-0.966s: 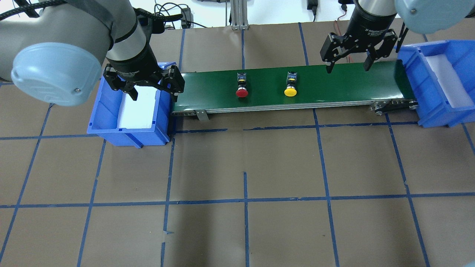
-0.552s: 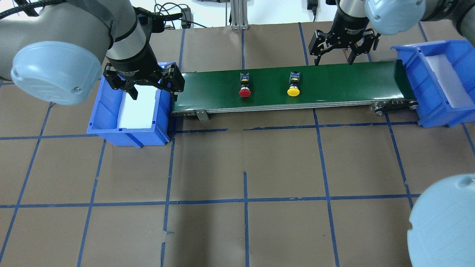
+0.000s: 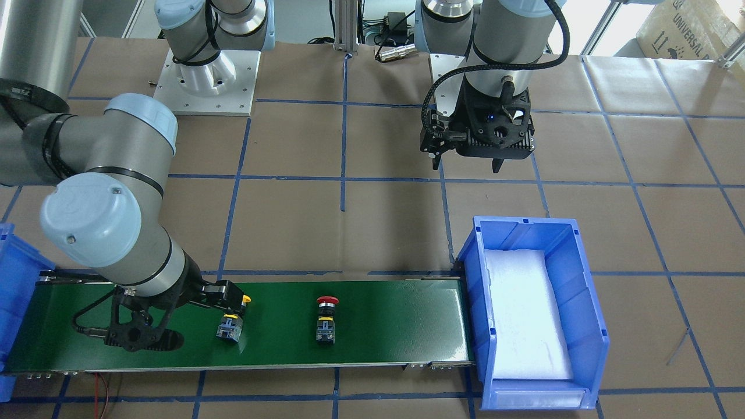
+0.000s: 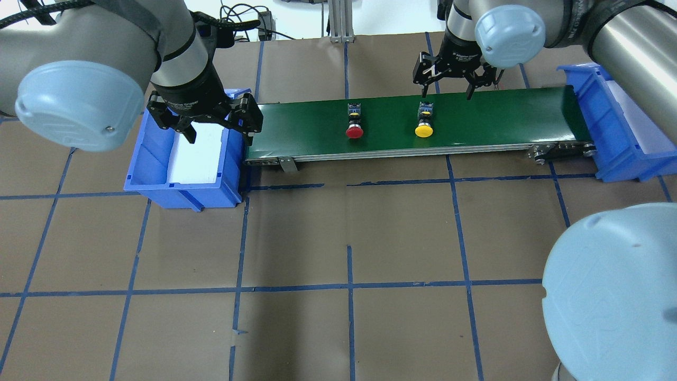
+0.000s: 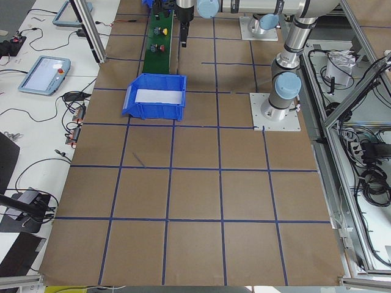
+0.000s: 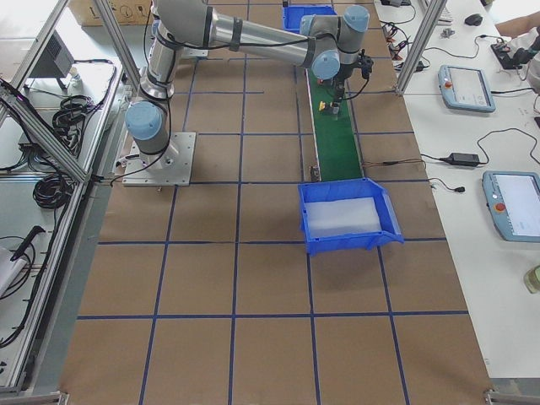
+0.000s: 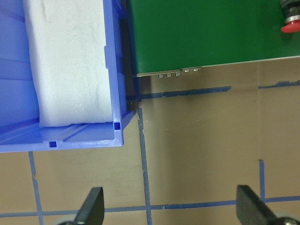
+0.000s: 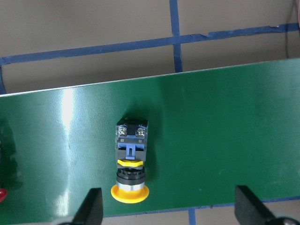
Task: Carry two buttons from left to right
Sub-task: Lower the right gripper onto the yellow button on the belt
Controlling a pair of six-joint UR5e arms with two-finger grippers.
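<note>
Right gripper (image 4: 447, 94): fingers spread wide, nothing between them; poised over the middle of the green belt's width.
Yellow button (image 4: 424, 123): lying flat on the belt, just beyond that gripper and slightly to the robot's left of its midline; about mid-belt, well short of the right bin (image 4: 621, 159).
Long axis: across the belt, cap toward the robot, switch body toward the far edge; at right angles to the line between the fingers, so the narrow flanks face the pads.
Coming move, as a judgement: small shift to the robot's left and away from the robot, then down, closing on the switch body.
Nearer arm: the right, by far.
Red button (image 4: 354, 125): parallel on the belt, farther to the robot's left, apart from the yellow one.
Left gripper (image 4: 219, 136): fingers apart, empty, hanging over the bare table robotward of the left bin (image 4: 143, 159) and the belt's end, well away from both buttons.
Right wrist view: shows the off-centre lie, the button nearer one finger than the other.
Front-facing view: shows the gripper well above the button, cap half hidden; exact height above the belt not readable.
Side views: too small to judge.
</note>
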